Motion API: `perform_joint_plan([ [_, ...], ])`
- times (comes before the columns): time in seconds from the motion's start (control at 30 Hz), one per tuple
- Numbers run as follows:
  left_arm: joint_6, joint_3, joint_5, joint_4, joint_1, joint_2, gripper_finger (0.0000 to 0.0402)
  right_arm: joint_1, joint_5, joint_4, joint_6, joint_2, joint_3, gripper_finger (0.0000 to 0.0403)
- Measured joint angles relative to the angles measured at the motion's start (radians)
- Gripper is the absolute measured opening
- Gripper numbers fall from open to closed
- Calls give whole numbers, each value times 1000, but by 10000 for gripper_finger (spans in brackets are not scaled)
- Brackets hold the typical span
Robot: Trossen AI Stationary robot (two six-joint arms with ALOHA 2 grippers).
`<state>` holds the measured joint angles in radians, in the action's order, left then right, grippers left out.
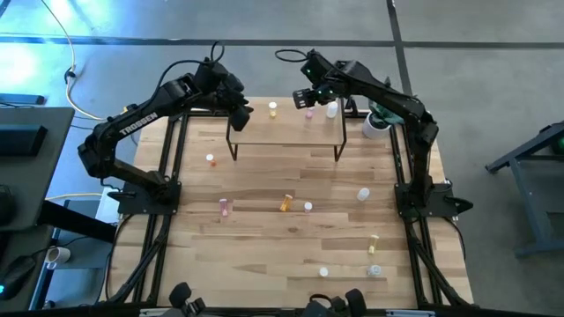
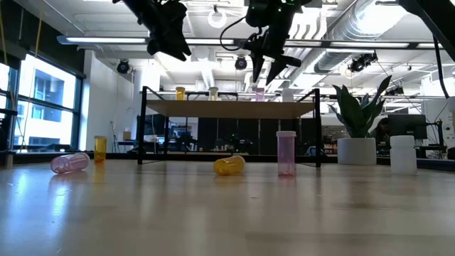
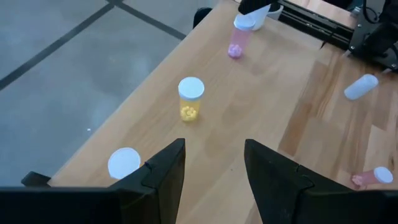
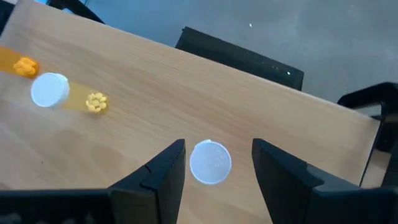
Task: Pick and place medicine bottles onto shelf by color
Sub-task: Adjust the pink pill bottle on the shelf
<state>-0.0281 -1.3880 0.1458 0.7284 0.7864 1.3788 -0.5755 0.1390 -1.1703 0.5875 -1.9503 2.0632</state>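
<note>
The right end effector hangs released over the shelf, fingers either side of a pink bottle standing there; whether they touch it is hard to tell. The left end effector is also released, above the shelf's other end near a yellow bottle. These small plastic bottles look light, rigid and smooth, so gripping the body just under the cap seems safest. More bottles lie scattered on the worktop.
</note>
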Motion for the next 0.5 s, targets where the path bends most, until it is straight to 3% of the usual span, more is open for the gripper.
perform_joint_plan([
  [0.5,-36,0,0,-21,0,0,156,21,0,-8,44,-54,-1,177],
])
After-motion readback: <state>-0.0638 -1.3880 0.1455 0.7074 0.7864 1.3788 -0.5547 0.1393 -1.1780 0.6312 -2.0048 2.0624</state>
